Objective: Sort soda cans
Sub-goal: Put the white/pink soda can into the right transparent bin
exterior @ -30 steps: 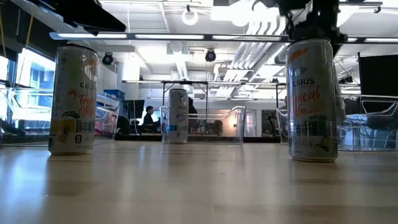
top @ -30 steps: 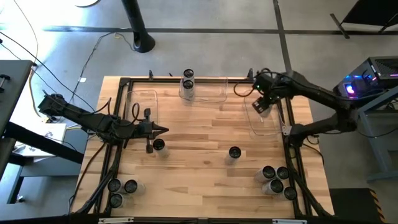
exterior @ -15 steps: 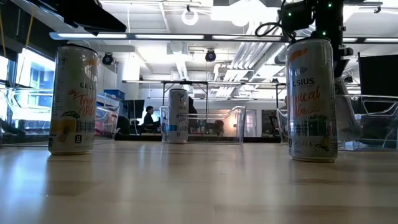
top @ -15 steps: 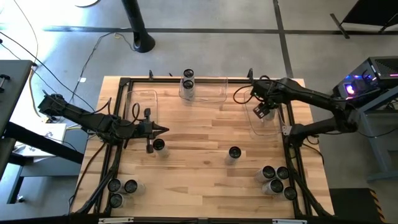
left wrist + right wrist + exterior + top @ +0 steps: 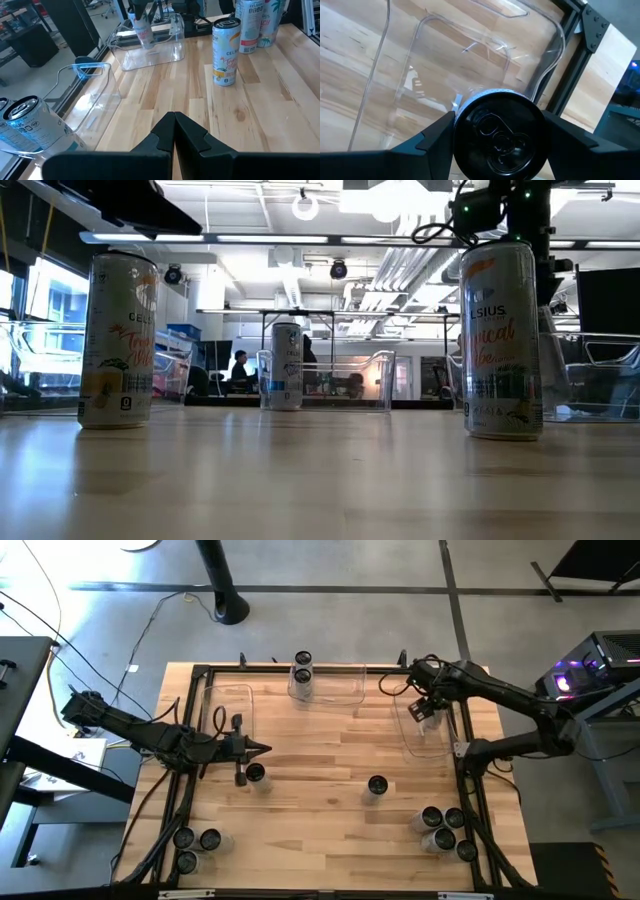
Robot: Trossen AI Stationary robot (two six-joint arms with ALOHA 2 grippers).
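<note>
1. A wooden table (image 5: 320,830) is sitting inside a dark frame, seen from above, with a robot arm reaching in from each side.
2. Three clear bins are lying on it: a left bin (image 5: 232,705), a far bin (image 5: 340,683) and a right bin (image 5: 425,735).
3. The left arm is holding still high over the left side of the table. The left gripper (image 5: 262,749) is pointing right with its fingers (image 5: 172,132) pressed together, holding nothing.
4. The right arm is reaching over the far right corner. The right gripper (image 5: 424,708) is hanging above the far end of the right bin, gripping a can (image 5: 499,134) upright between its two fingers (image 5: 437,135).
5. Two cans (image 5: 302,668) are standing in the left end of the far bin.
6. One can (image 5: 255,773) is standing just near of the left gripper's tip.
7. Another can (image 5: 377,785) is standing alone right of the table's middle.
8. Three cans (image 5: 195,845) are clustering at the near left corner.
9. Four cans (image 5: 443,828) are clustering at the near right corner.
</note>
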